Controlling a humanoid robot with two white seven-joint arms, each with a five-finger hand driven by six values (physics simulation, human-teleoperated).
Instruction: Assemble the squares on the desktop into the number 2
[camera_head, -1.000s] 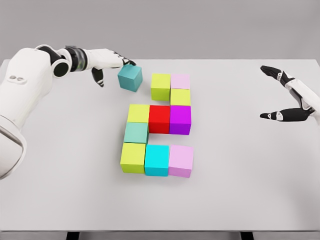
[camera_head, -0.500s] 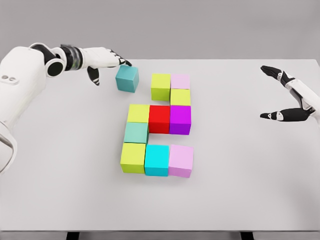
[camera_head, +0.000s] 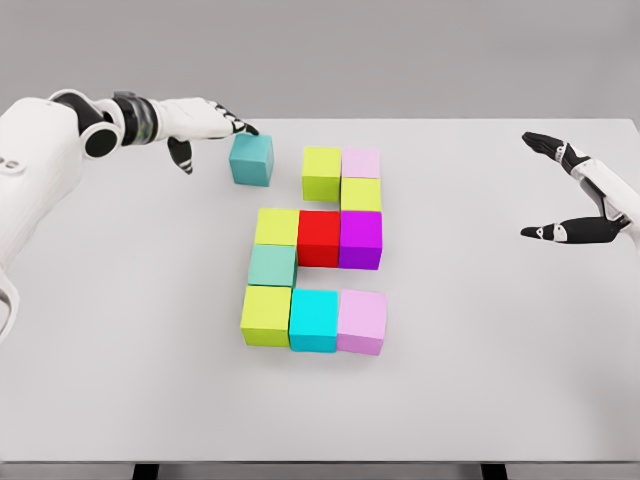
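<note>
Left hand is at ten o'clock on the surface, fingers spread, fingertips touching the teal cube but not gripping; you see the cube has slid left, away from the top row's yellow-green cube; the 2 stays incomplete; right hand rests open at three o'clock.

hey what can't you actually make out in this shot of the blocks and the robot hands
- Head view: whether the left robot hand touches the teal cube; its fingertips merge with the cube's edge.
- Head view: right robot hand wrist and arm, cut off by the right edge.
- Head view: table legs, cropped at the bottom.
</note>
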